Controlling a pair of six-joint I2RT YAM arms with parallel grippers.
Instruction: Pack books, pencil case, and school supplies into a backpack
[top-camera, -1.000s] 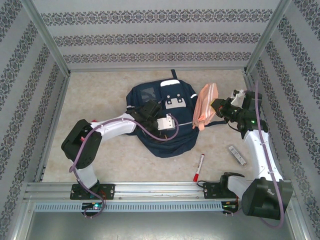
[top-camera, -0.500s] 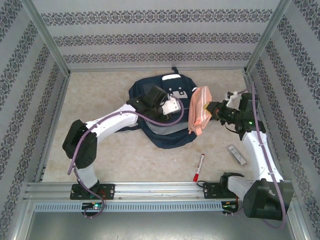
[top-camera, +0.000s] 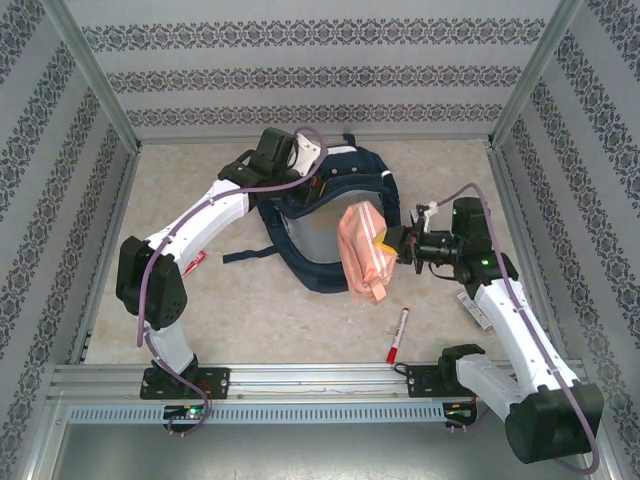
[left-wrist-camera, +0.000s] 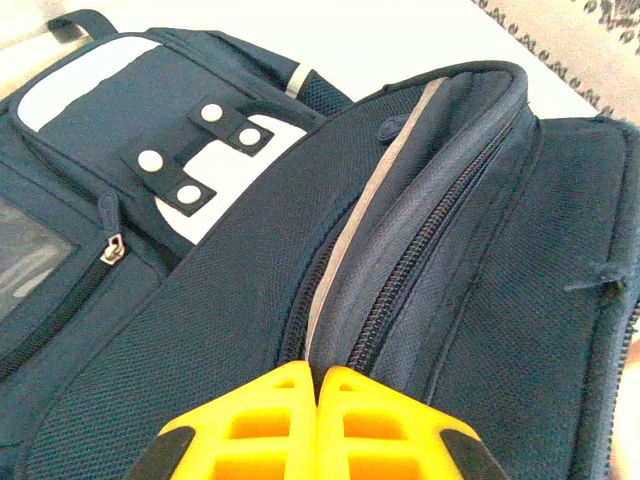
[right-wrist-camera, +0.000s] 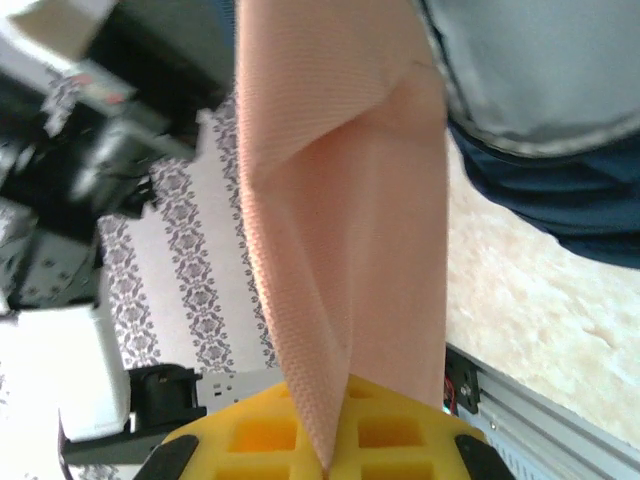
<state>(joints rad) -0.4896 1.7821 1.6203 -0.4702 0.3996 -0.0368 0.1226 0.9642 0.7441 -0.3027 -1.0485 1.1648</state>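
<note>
a navy backpack (top-camera: 352, 188) lies toward the far edge of the worktop (top-camera: 440, 170), about midway between its side edges. the left gripper (left-wrist-camera: 318, 372) has its yellow jaws pressed fully together on the bag's fabric, right beside the main zip (left-wrist-camera: 430, 225). it appears to hold that lip raised toward the far edge so the mouth gapes. pale grey lining (top-camera: 315, 238) shows in the opening, on the side facing the near edge. this looks like a propping job: one arm holds the bag open so the other can load it.

the right gripper (top-camera: 396, 243) reaches in from the right edge with its jaws shut on one end of the peach-pink pencil case (top-camera: 362, 256). the soft pouch hangs limp from the pinch, just in front of the open mouth and partly over the bag's near rim. whether its lower end touches the worktop is hard to tell. in the right wrist view the pouch fabric is folded between the yellow fingers (right-wrist-camera: 240, 425), with the lining and navy rim just beyond. by my reading the pouch is poised to go in but is not yet inside.

a red-capped marker (top-camera: 397, 335) lies loose close to the near edge, right of centre, well apart from the bag.
</note>
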